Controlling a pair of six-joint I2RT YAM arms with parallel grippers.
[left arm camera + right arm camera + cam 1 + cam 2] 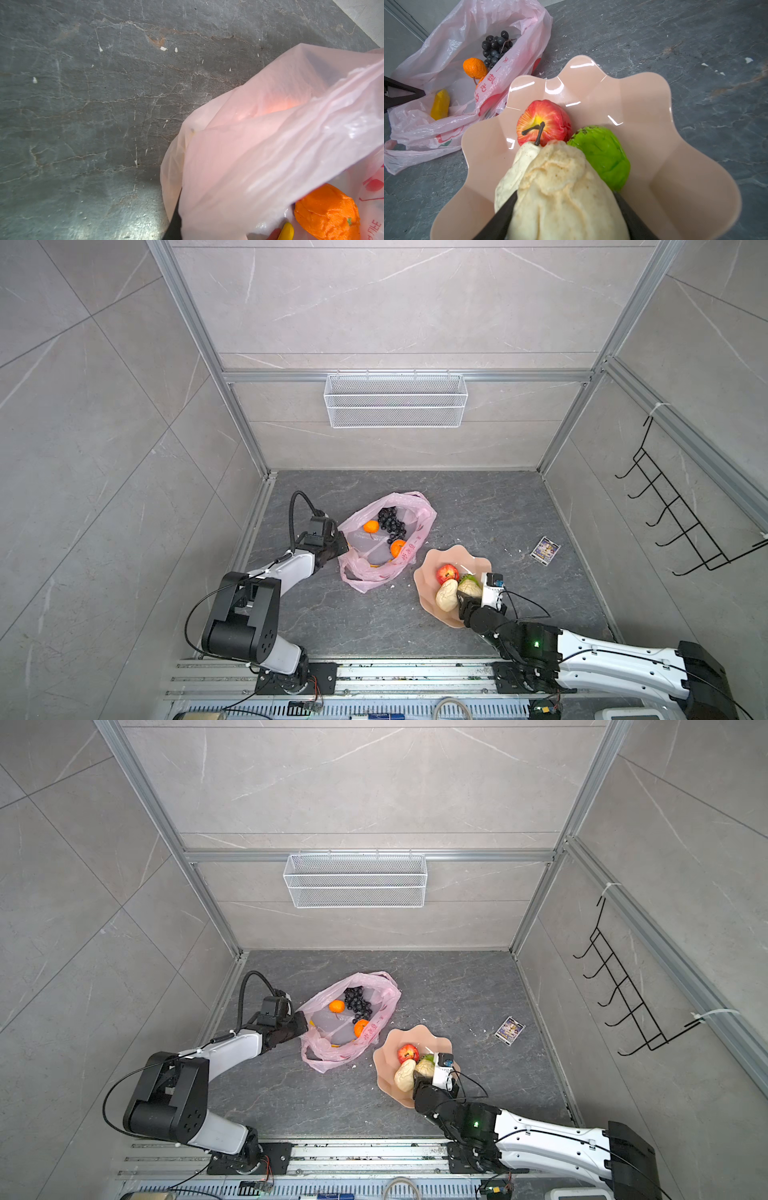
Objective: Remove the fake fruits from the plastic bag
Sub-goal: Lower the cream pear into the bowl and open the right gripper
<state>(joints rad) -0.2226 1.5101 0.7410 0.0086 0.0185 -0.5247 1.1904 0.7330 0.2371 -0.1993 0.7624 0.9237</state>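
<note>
lumpy beige fruit (556, 172), clamped lengthwise in right gripper (564, 197) jaws over peach wavy-edged dish (643, 99). left gripper (344, 543): pressed together, seemingly pinching thin translucent pink plastic bag (419, 514) rim. two oranges (371, 526), dark grape bunch (390, 520), yellow banana (440, 105) bagged, nearer left arm.

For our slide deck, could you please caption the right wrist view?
Right gripper fingers clasp a beige lumpy fruit at the peach dish, beside red apple and green fruit.

A robot lab cell: aluminium frame (270, 376), tile-look panels (395, 302), mounting rail (415, 674).
</note>
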